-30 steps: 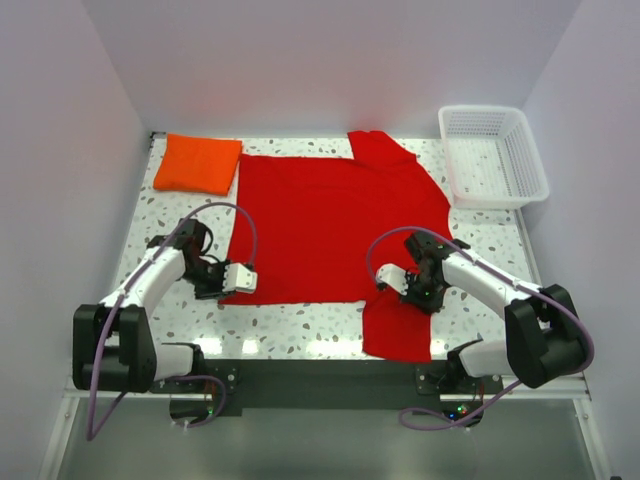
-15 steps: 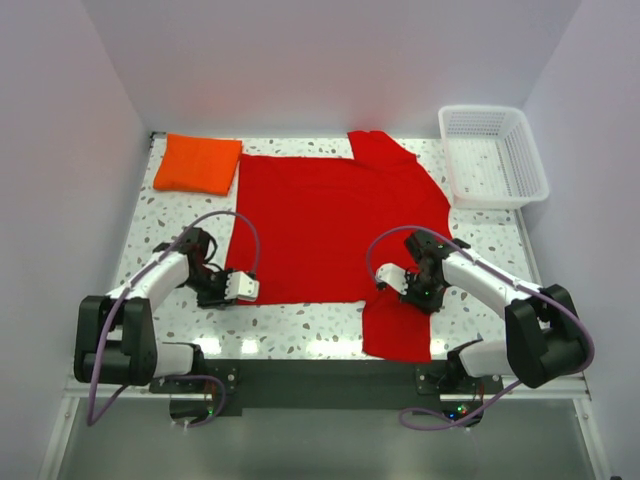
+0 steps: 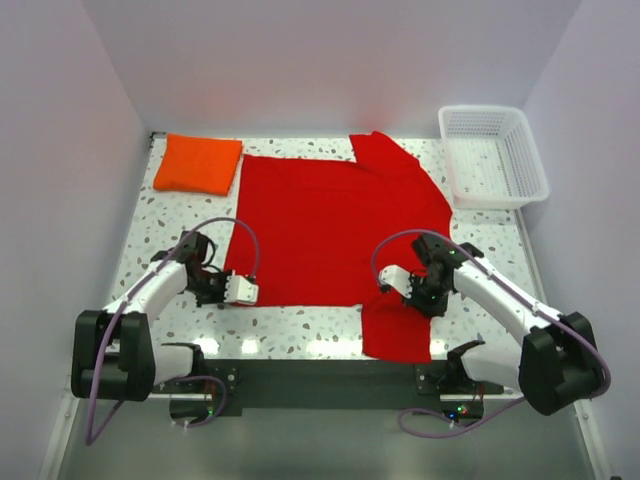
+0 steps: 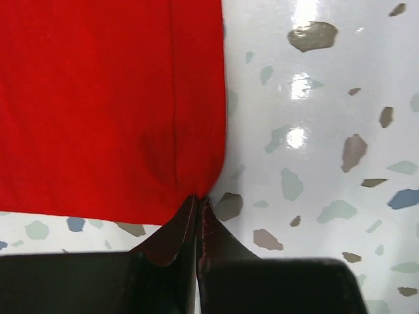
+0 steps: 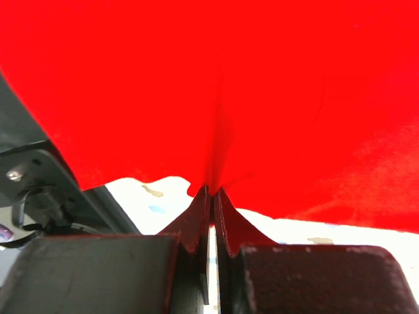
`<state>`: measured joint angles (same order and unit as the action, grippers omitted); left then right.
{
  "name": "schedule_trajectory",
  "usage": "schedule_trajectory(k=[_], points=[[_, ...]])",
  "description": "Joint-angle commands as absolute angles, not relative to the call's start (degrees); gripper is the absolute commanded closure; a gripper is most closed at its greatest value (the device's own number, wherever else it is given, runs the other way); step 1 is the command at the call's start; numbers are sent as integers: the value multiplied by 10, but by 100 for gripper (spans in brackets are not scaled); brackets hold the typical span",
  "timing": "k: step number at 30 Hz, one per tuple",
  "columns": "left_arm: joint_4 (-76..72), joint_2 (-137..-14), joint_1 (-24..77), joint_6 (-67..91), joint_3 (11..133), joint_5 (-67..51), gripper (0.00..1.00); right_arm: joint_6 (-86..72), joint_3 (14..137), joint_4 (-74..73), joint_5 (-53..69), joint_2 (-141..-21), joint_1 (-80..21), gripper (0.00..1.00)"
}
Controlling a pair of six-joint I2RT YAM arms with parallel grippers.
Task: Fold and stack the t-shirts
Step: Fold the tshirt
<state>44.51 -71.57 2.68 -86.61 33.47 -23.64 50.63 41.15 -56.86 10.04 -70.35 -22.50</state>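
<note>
**Top view.** You have the red t-shirt spread flat across the middle of the desk. Its long axis runs left to right, with the hem toward the left edge and the sleeves toward the right edge. One sleeve points to the far edge and the other hangs toward the near edge. A folded orange t-shirt lies at the far left corner and a white basket at the far right corner. The left gripper sits at the shirt's near left corner. The right gripper sits where the near sleeve joins the body.

**Left wrist.** Your fingers are pressed together, pinching the very corner of the hem.

**Right wrist.** Both fingers are clamped on a raised ridge of red cloth.
</note>
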Motion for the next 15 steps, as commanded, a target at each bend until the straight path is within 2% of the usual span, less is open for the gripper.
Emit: schedule_trajectory(k=[1,9,15], points=[[514,-701,22,-879,322,-223,100,518,433,-627,127,-659,-227,100],[598,-678,4,-882,395,-245,100,529,459,-664,127,-621,-226,100],[606,-707,0,-875,442,-263,100,561,510,-675,128,-654,-214,100]])
